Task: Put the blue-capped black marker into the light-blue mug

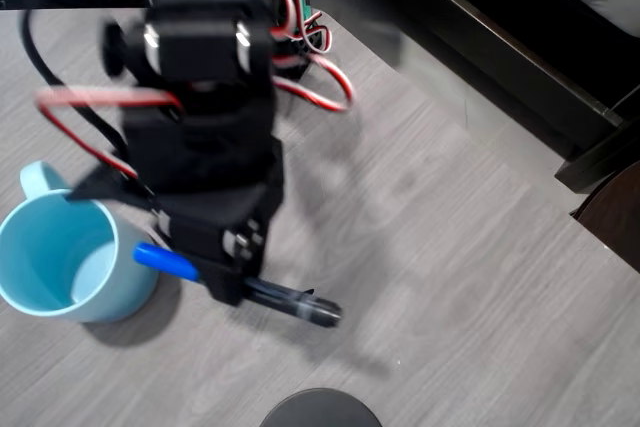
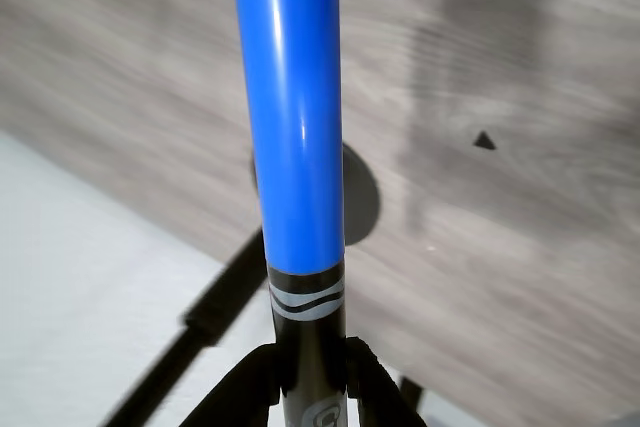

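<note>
In the overhead view my black gripper (image 1: 232, 282) is shut on the blue-capped black marker (image 1: 290, 301), which lies roughly level above the table. Its blue cap (image 1: 166, 262) points left and reaches the right rim of the light-blue mug (image 1: 60, 257). The black barrel end sticks out to the right of the fingers. The mug stands upright at the left edge, handle toward the top, with its opening showing. In the wrist view the marker (image 2: 295, 127) runs straight up from my gripper (image 2: 310, 387), whose dark fingers (image 2: 240, 392) clamp the black barrel just below the cap.
Red and white cables (image 1: 320, 67) loop behind the arm at the top. Dark furniture (image 1: 500, 57) crosses the upper right corner. A dark round object (image 1: 320, 410) sits at the bottom edge. Bare grey wood-grain table (image 1: 450, 277) lies to the right.
</note>
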Controlling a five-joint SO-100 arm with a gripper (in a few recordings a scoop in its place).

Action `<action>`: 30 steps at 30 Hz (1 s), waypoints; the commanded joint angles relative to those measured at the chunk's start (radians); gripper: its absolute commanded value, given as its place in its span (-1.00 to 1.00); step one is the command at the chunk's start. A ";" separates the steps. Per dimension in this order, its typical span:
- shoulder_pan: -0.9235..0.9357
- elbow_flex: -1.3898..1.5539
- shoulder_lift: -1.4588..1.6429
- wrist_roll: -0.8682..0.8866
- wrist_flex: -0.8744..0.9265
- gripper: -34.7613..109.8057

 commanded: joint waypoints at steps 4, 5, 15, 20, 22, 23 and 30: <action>0.187 -0.021 0.112 0.086 -0.006 -0.52; 0.212 -0.021 0.114 0.115 -0.011 -0.52; 0.390 -0.021 0.006 0.328 -0.117 -0.52; 0.380 -0.021 0.078 0.362 -0.127 -0.52; 0.367 -0.021 0.123 0.365 -0.117 -0.52; 0.360 -0.021 0.149 0.365 -0.112 -0.52; 0.334 -0.014 0.383 0.376 -0.084 -0.52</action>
